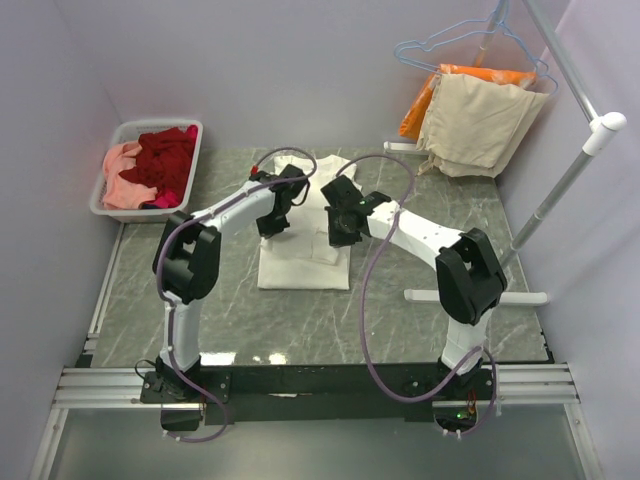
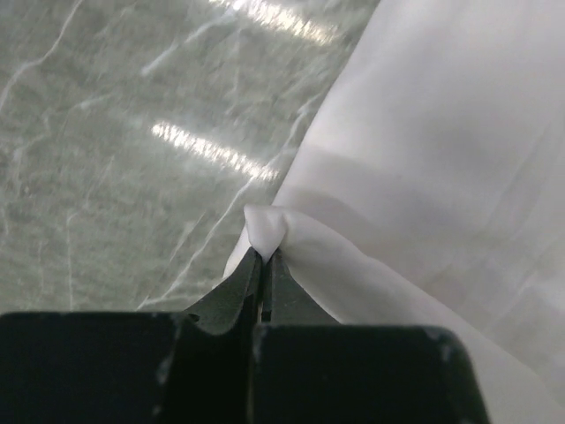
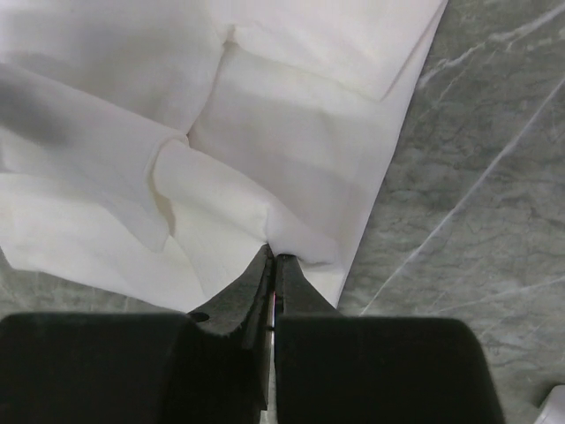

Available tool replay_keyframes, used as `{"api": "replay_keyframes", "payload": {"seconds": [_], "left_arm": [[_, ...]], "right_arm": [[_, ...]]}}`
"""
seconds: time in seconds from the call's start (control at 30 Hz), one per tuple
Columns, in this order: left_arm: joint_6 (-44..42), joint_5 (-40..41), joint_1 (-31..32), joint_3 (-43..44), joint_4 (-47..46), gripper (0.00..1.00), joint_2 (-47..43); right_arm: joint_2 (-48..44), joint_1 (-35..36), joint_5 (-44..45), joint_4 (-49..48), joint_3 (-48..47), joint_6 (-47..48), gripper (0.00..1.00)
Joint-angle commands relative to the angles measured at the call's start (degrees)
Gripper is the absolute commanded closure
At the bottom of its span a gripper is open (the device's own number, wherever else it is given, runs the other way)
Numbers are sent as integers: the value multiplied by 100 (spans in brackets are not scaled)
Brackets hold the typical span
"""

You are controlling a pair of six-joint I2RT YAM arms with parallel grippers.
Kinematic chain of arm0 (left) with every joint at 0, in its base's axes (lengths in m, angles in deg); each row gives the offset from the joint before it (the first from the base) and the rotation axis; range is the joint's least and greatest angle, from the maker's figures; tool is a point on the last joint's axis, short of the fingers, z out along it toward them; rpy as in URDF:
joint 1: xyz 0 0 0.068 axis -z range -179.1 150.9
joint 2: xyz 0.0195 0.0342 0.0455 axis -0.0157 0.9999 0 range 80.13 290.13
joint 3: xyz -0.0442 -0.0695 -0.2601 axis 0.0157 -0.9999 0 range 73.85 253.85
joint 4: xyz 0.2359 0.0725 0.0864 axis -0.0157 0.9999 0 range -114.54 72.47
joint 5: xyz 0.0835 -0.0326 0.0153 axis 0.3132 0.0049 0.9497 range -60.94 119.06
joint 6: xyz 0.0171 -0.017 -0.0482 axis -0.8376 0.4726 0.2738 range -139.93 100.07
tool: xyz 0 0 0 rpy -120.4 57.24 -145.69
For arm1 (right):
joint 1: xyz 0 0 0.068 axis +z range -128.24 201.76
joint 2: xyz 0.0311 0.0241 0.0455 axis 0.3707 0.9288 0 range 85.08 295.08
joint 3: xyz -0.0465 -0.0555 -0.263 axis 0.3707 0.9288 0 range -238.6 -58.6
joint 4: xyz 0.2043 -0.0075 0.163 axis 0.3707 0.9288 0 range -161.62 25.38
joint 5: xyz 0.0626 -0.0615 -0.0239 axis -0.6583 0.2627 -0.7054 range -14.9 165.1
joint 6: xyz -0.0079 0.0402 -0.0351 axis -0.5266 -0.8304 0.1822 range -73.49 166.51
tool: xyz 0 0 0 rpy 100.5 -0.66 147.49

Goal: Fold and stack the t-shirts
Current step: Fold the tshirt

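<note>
A white t-shirt [image 1: 305, 265] lies partly folded in a long strip on the green marble table [image 1: 200, 320], between my two arms. My left gripper [image 1: 272, 228] is shut on a pinch of its left edge; in the left wrist view a nub of white cloth [image 2: 265, 228] sticks out past the left gripper [image 2: 266, 256]. On the shirt's right edge my right gripper [image 1: 342, 236] is shut as well, and the right wrist view shows the right gripper [image 3: 274, 257] pinching a fold of the layered shirt [image 3: 282, 150]. A dark red tee [image 1: 165, 160] and a salmon pink tee [image 1: 122, 185] lie crumpled in a basket.
The grey basket [image 1: 125, 213] stands at the table's back left corner. A clothes rack pole [image 1: 560, 190] with a white foot bar [image 1: 475, 296] stands on the right. A beige cloth [image 1: 480, 125] and an orange cloth [image 1: 420, 110] hang at the back right under blue hangers [image 1: 470, 40].
</note>
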Motion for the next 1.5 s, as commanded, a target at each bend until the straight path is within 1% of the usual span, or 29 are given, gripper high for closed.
{"api": "replay_keyframes", "payload": {"seconds": [0.0,0.23,0.27,0.3,0.33,0.4,0.43,0.47,0.57,0.67,0.77,0.87,0.93,0.97,1.0,1.1,1.27,1.47], "left_arm": [[-483,-118,-147,664,-207,99,369],[-730,-382,-279,982,-251,99,704],[-730,-382,-279,1000,-233,98,739],[-739,-400,-270,991,-233,97,748],[-730,-382,-279,982,-233,95,748],[-756,-382,-279,878,-373,80,643],[-748,-278,-288,825,-443,75,582],[-739,-216,-288,746,-714,67,363],[-756,39,-296,412,-1119,57,-69],[-826,267,-297,314,-1358,52,-280],[-862,312,-297,332,-1182,51,-324],[-932,146,-297,174,-1051,53,-412],[-915,-144,-305,-168,-1042,56,-569],[-932,-249,-297,-535,-1129,59,-657],[-958,-477,-305,-712,-1208,60,-754],[-967,-785,-297,-1300,-1410,64,-1044],[-976,-1208,-297,-1838,-1638,70,-1080],[-1011,-1243,-297,-1602,-1604,72,-720]], "right_arm": [[183,-150,-38,44,-336,127,100],[412,-264,-2,132,-415,74,100],[447,-282,-11,132,-441,83,99],[456,-300,-11,123,-468,74,93],[456,-309,6,88,-477,74,82],[439,-344,50,27,-485,48,73],[413,-361,85,-34,-494,4,67],[421,-414,59,-61,-529,-5,65],[421,-467,121,-53,-652,-102,64],[386,-467,156,-97,-696,-137,64],[334,-467,138,-53,-627,-84,64],[211,-406,24,-26,-303,-23,64],[62,-300,-11,-70,-65,21,65],[0,-256,-11,-96,197,30,65],[-53,-212,-29,-131,331,21,65],[-264,-37,-38,-272,753,-66,65],[-238,201,-116,-351,982,-154,66],[87,254,-73,-448,860,-137,67]]}}
